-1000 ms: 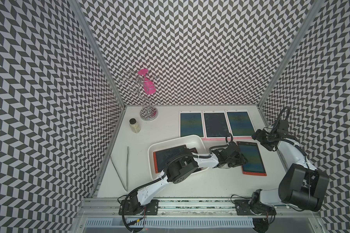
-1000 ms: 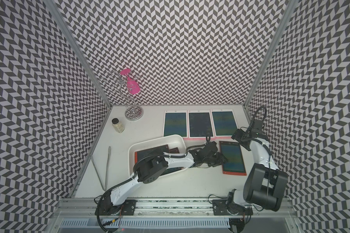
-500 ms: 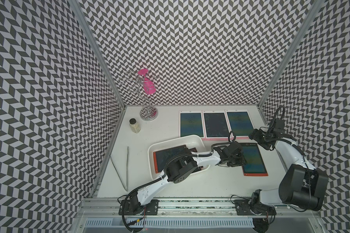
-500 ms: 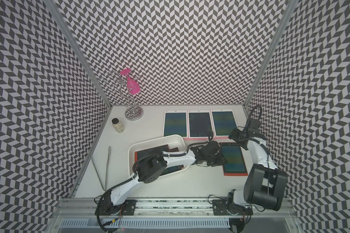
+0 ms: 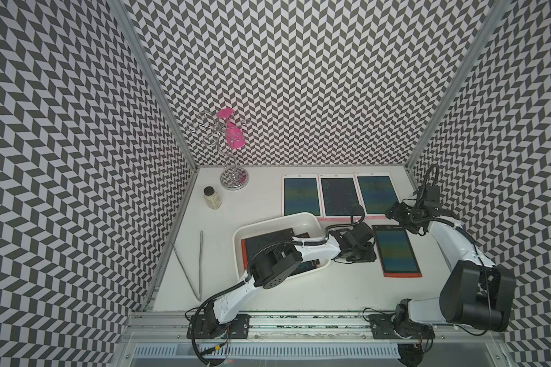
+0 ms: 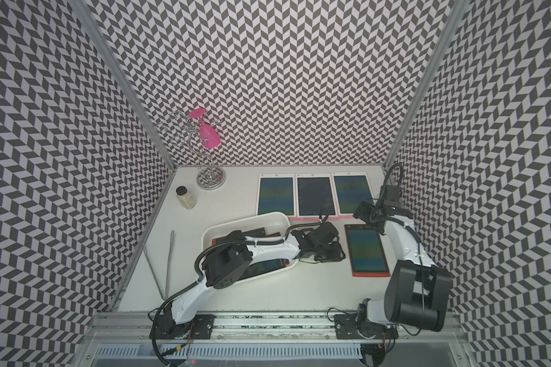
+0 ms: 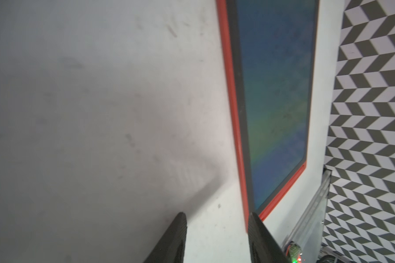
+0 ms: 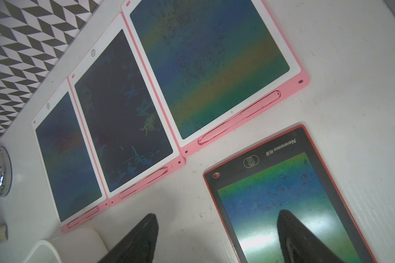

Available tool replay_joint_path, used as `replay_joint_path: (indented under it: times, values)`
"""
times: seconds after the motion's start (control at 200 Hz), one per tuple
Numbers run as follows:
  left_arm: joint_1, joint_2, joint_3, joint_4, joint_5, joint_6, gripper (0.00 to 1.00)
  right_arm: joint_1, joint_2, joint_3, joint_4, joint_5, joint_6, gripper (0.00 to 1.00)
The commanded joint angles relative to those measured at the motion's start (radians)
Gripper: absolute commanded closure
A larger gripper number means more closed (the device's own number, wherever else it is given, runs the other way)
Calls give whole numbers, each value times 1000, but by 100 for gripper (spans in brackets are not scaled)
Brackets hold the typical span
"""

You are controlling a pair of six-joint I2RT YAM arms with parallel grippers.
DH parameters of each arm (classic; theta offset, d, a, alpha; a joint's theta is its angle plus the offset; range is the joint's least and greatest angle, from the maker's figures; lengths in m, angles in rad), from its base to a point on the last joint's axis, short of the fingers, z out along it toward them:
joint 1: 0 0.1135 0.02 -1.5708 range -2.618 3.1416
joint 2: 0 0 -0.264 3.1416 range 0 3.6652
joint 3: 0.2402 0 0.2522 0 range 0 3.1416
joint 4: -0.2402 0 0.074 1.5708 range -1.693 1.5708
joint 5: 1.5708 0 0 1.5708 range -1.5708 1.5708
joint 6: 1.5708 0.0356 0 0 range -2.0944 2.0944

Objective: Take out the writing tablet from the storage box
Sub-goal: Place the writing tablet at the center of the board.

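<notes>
- Storage box (image 5: 283, 219): nearest; a red-edged tablet (image 5: 268, 243) lies inside, under my left arm.
- Left gripper (image 7: 216, 215): jaws part-spread, empty, beside the red tablet (image 5: 396, 251), which lies flat outside the box.
- Right gripper (image 8: 217, 213): spread wide, empty, over that tablet's far end, probably to square it.
- Pink tablets (image 5: 337, 197): far row, side by side.

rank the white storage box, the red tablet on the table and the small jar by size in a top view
1. storage box
2. red tablet
3. small jar, by far the smallest
</notes>
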Motion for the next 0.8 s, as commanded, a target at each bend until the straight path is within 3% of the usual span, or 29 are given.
replay_joint_path:
  times: [0.0,0.145,0.426,0.666,0.796]
  values:
    - [-1,-117,-43,-58,-95,84,54,28,-35,31,31,-17,-16,17]
    - [-20,-296,-175,16,-143,138,54,92,-55,35,18,-21,-53,18]
    - [-56,-659,-514,49,-381,186,50,250,-151,3,21,-90,-28,20]
    - [96,-1046,-794,-67,-509,135,45,524,-124,51,55,-70,64,23]
    - [241,-1231,-892,-128,-486,126,43,648,-67,77,111,-56,115,26]
